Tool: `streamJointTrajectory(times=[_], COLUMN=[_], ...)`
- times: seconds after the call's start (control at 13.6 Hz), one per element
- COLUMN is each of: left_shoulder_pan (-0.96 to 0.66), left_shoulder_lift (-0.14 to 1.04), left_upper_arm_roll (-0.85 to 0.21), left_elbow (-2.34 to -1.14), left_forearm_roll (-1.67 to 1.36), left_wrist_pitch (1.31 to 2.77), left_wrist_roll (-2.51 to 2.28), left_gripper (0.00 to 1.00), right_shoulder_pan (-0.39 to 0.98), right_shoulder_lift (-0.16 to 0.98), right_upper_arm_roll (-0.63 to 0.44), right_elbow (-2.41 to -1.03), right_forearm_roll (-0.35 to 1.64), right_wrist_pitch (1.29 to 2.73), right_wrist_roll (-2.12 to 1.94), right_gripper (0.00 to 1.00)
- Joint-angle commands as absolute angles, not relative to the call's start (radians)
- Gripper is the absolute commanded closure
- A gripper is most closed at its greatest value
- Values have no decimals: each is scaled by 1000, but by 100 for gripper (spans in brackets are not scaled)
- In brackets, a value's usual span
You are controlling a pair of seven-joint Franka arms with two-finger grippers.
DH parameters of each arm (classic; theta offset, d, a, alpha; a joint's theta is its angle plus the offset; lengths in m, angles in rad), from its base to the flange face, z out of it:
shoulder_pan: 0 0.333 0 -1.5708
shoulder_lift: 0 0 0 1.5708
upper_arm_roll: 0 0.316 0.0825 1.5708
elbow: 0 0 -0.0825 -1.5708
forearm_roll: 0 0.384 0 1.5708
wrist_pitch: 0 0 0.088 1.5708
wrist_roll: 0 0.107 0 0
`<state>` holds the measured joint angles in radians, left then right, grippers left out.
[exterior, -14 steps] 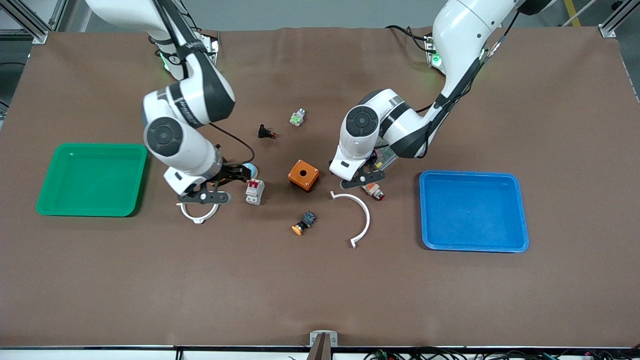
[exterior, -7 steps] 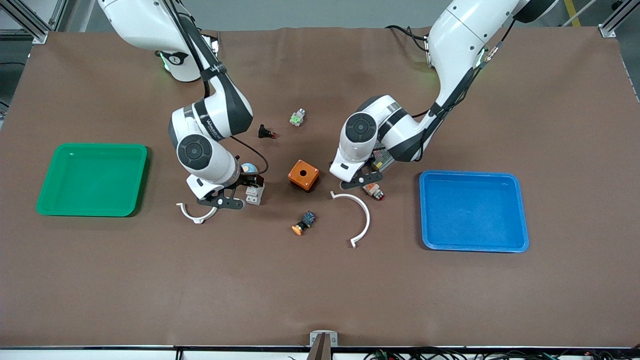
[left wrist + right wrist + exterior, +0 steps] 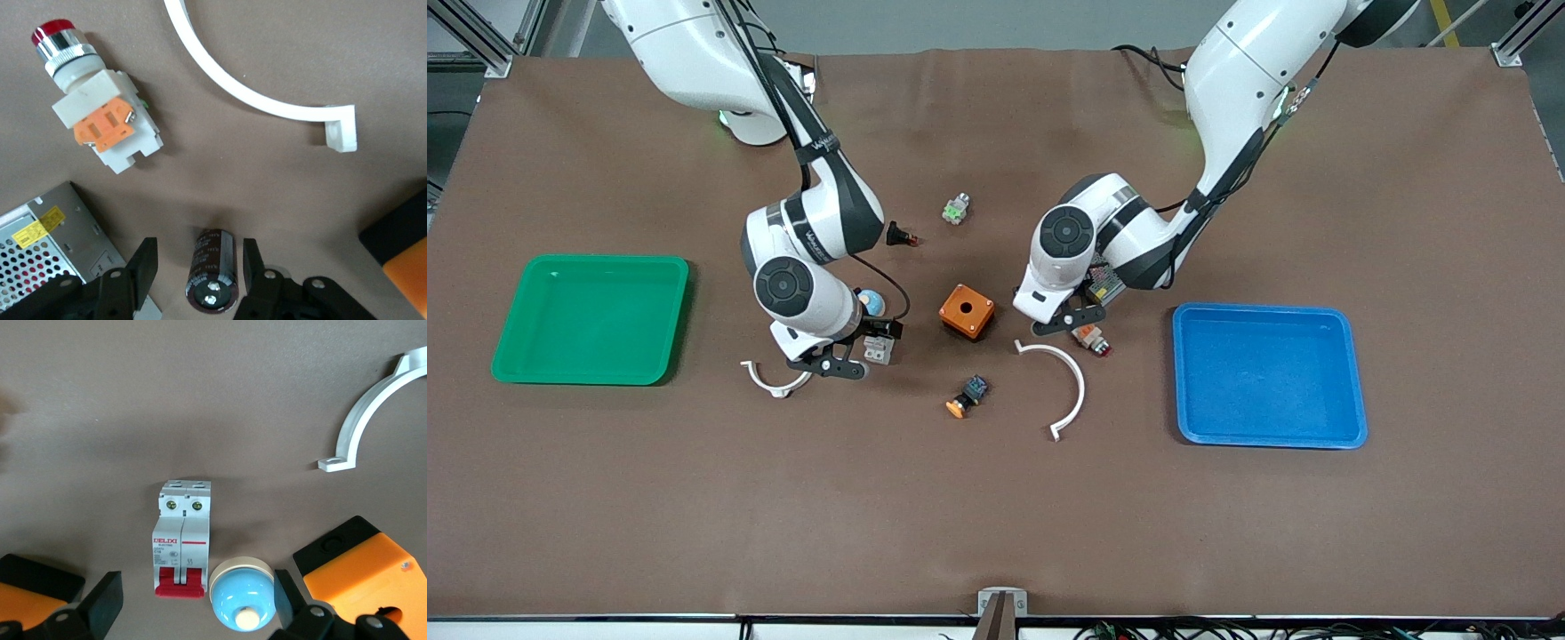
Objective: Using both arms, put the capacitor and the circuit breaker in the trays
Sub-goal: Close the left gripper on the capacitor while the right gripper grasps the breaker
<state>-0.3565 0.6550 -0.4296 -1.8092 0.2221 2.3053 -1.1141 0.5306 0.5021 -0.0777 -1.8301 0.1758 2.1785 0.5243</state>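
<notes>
The capacitor [image 3: 213, 270], a small black cylinder with a silvery end, lies on the mat between the open fingers of my left gripper [image 3: 198, 267]; neither finger touches it. In the front view the left gripper [image 3: 1072, 318] hides it. The circuit breaker [image 3: 182, 537], white-grey with red levers, lies on the mat beside a blue dome button [image 3: 243, 593]. Both sit between the wide-open fingers of my right gripper [image 3: 197, 600]. In the front view the right gripper [image 3: 856, 347] is low over the circuit breaker [image 3: 878, 348].
A green tray [image 3: 516, 373] lies at the right arm's end and a blue tray [image 3: 1183, 373] at the left arm's end. The orange box [image 3: 966, 310], orange-white button [image 3: 1092, 339], grey metal box [image 3: 1104, 283], white arc [image 3: 1072, 382], white ring [image 3: 774, 382] and small buttons [image 3: 965, 397] are nearby.
My right arm has come down lower and its gripper now straddles the circuit breaker and blue dome. My left gripper has also come down and partly closed.
</notes>
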Motion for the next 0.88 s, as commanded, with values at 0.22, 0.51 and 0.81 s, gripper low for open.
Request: streamJointTrajectory(times=[0.22, 0.51, 0.81], left_shoulder_pan=[-379, -382, -373], left_shoulder_lift=[673, 669, 644], left_upper_arm_roll=[-433, -433, -431], left_elbow=[-1816, -1839, -1833], left_forearm_roll=[232, 232, 239], left_wrist_pitch=[2362, 2364, 2353], left_wrist_roll=[-1172, -1180, -1173], left_gripper=[43, 59, 97], right_shoulder_pan=[549, 558, 561], right_shoulder_lift=[525, 546, 551], right_upper_arm_roll=[-83, -83, -83], right_elbow=[-1832, -1830, -1830], right_forearm_roll=[196, 198, 196], right_wrist_pitch=[2206, 2233, 2241], right_wrist_roll=[537, 537, 537], right_gripper=[0, 0, 19])
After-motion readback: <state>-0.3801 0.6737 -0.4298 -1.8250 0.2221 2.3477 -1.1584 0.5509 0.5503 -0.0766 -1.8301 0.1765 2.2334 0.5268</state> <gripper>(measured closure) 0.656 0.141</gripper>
